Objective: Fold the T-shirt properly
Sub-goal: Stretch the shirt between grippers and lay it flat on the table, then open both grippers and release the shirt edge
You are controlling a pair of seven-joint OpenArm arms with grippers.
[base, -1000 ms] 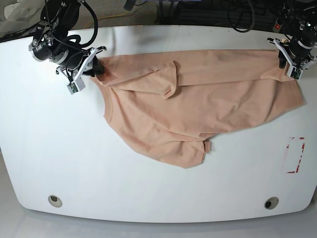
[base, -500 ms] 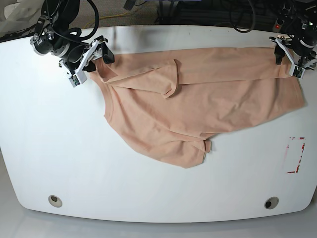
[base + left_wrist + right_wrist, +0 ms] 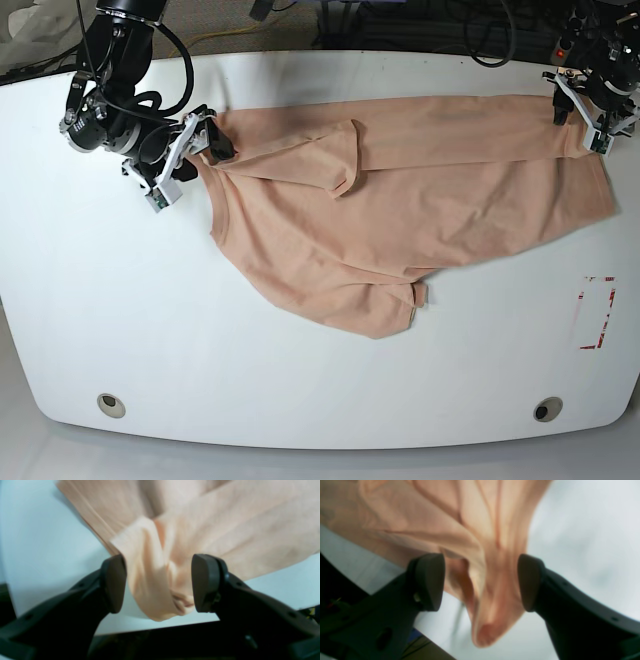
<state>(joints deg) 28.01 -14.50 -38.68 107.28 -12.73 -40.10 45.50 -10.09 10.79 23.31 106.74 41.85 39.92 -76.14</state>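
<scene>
In the left wrist view my left hand (image 3: 157,582) now is part open, the T-shirt (image 3: 200,525) corner dropped between its fingers. Right wrist: right hand (image 3: 480,582) open wider, cloth released. Base view: shirt spread along the desk (image 3: 300,400) far edge; the stretch is done, folding comes next.

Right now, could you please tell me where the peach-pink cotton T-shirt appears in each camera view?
Base: the peach-pink cotton T-shirt lies spread across the table's upper middle.
Left wrist: a bunched corner sits between the open left gripper fingers.
Right wrist: a bunched corner sits between the open right gripper fingers.
Shared landmark: the white table.
</scene>
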